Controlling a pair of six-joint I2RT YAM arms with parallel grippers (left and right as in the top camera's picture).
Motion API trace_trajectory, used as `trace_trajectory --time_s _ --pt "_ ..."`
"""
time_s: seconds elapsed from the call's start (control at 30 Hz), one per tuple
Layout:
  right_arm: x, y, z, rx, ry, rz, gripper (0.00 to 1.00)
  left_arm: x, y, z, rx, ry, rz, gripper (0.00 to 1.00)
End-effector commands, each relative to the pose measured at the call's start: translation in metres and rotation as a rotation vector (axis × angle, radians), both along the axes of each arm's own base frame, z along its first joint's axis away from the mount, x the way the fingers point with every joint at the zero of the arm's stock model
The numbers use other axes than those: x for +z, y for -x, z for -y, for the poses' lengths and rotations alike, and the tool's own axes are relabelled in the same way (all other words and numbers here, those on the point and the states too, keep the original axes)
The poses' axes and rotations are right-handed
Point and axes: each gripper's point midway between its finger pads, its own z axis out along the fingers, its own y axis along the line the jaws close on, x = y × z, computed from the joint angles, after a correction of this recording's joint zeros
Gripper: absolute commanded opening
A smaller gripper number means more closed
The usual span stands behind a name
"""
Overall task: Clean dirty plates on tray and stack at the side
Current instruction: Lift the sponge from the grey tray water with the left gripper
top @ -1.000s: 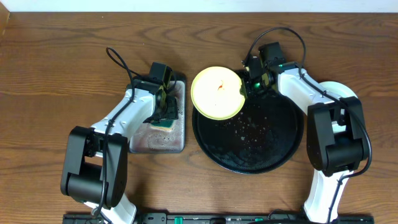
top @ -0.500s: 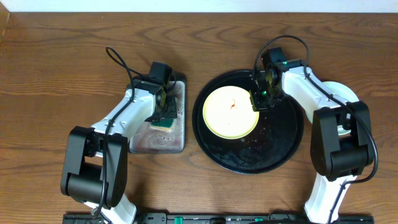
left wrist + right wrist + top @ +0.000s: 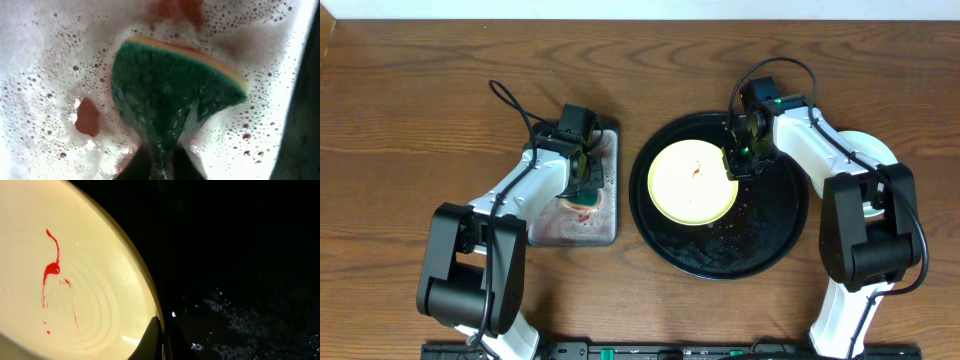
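Observation:
One pale yellow plate (image 3: pixel 693 182) lies on the black tray (image 3: pixel 775 245), left of its middle. A red sauce smear (image 3: pixel 51 269) marks the plate (image 3: pixel 75 290). My right gripper (image 3: pixel 736 165) is shut on the plate's right rim; in the right wrist view the gripper (image 3: pixel 162 342) pinches the rim edge, with the wet black tray (image 3: pixel 240 255) beyond. My left gripper (image 3: pixel 582 180) is shut on the teal sponge (image 3: pixel 586 198) over the grey metal tray. The left wrist view shows the sponge (image 3: pixel 170 85) squeezed between the gripper's (image 3: pixel 160 167) jaws, in foam.
The rectangular grey metal tray (image 3: pixel 555 228) holds soapy foam tinged red (image 3: pixel 87 117). Water droplets spot the black tray below the plate. Bare wooden table (image 3: pixel 420 100) lies all around both trays.
The right gripper carried the plate from the tray's upper left edge down onto the tray. The left gripper closed on the sponge and squeezed it.

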Motion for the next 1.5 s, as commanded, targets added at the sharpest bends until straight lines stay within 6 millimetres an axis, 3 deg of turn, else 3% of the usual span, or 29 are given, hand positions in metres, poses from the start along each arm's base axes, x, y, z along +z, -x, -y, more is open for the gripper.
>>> trace_trajectory --time_s 0.0,0.03,0.17,0.23,0.33,0.63,0.83,1.03,1.47 --pt "0.009 0.0 0.001 0.008 0.012 0.022 0.01 -0.016 0.024 -0.001 -0.003 0.009 -0.085 0.07" --pt "0.009 0.0 0.002 0.008 0.012 0.022 0.01 -0.013 0.023 0.0 -0.004 0.014 -0.077 0.07" --pt "0.009 0.0 0.001 0.008 0.012 0.024 0.01 0.03 0.009 -0.004 0.017 0.064 0.049 0.07" --pt "0.009 -0.001 0.001 0.008 0.011 0.026 0.01 0.059 0.004 0.0 0.011 0.158 0.12 0.07" --pt "0.009 -0.003 0.001 0.007 0.01 0.032 0.01 0.086 0.001 0.015 -0.086 0.329 0.179 0.07" --pt "0.009 -0.003 0.001 0.008 0.009 0.036 0.01 0.129 0.001 0.014 -0.231 0.716 0.27 0.07" --pt "0.009 -0.004 0.001 0.012 0.008 0.039 0.01 0.171 0.009 0.017 -0.398 0.947 0.41 0.07" --pt "0.009 -0.004 0.001 0.011 0.009 0.04 0.01 0.179 0.007 0.008 -0.399 0.979 0.451 0.07" --pt "0.009 -0.004 0.001 0.011 0.008 0.04 0.01 0.179 0.007 0.008 -0.399 0.979 0.452 0.07"
